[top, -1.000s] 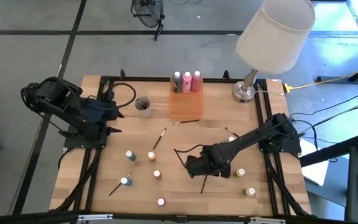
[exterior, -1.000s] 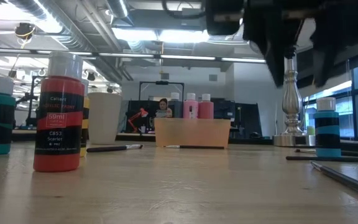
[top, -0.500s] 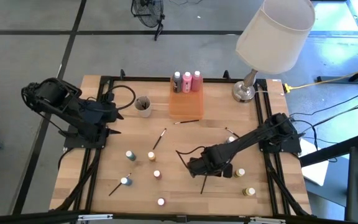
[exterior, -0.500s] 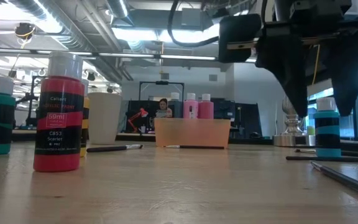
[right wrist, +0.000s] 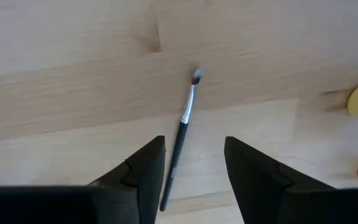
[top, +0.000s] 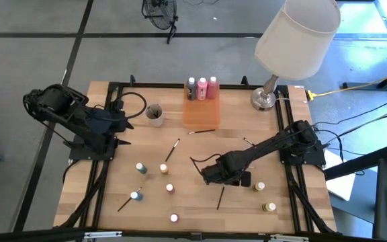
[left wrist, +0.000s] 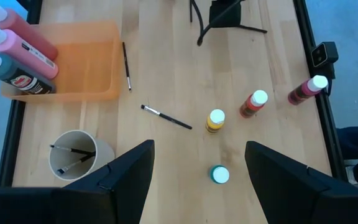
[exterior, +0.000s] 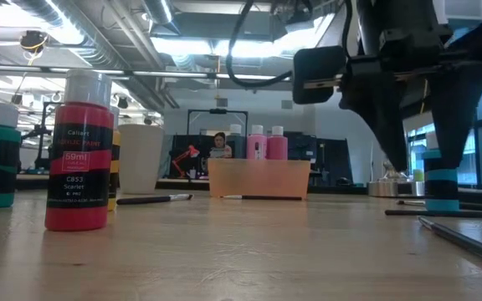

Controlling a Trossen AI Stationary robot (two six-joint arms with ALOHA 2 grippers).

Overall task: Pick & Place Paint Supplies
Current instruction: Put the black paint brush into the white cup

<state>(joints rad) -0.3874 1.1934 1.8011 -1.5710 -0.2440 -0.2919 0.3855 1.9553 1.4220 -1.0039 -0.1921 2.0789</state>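
The right gripper (right wrist: 188, 163), fingers spread and holding nothing, hangs over a paintbrush (right wrist: 183, 124) lying flat near the desk's front edge (right of middle). The thin handle sits between the fingers, yet they could close on wood, or tip the brush askew, if they drop off-centre. A small paint bottle (top: 259, 186) stands close by and could be knocked. The left gripper (left wrist: 197, 168), also spread, waits by the desk's left edge.

Two dark, matt arms; a black cable loops over each; blocky black wedge-shaped fingers on every claw
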